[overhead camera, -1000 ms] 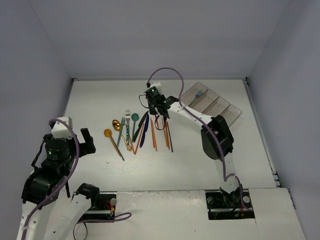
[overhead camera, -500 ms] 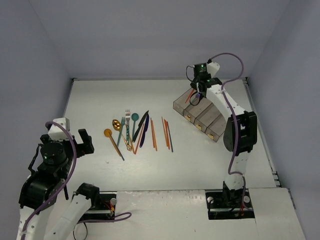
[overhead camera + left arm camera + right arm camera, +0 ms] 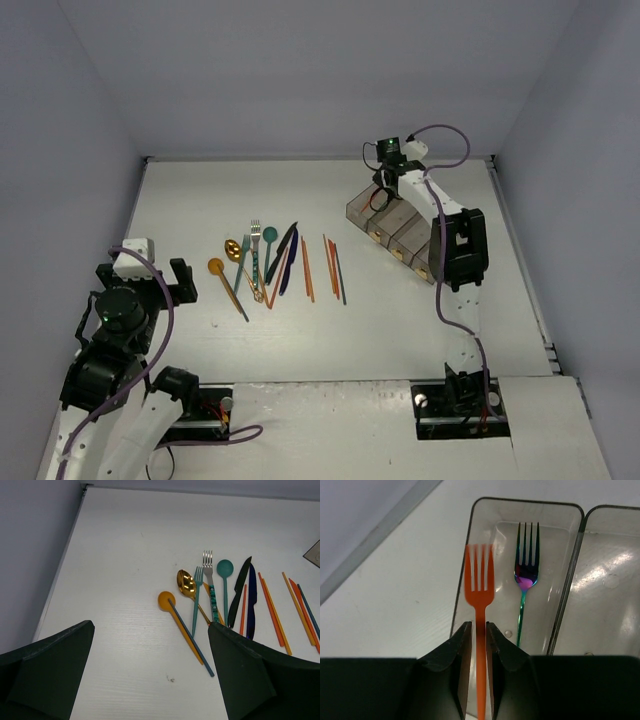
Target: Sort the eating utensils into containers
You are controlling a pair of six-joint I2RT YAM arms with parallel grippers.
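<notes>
Swinging across from the pile to the containers (image 3: 410, 228) within the last second, the right gripper (image 3: 480, 626) now hangs over the end bin (image 3: 525, 501) with the orange fork (image 3: 479, 580) between its jaws. They are nearly closed on the handle, though the tines look smeared, so I can't rule out that the hold is just loosening. The tines sit over the bin's side wall, not its middle. A teal fork (image 3: 526, 575) already lies inside, so I judge this the fork compartment and the drop is next. The left gripper (image 3: 151, 625) stands wide open, holding nothing, above the bench (image 3: 380, 320) near the remaining utensils (image 3: 275, 262).
</notes>
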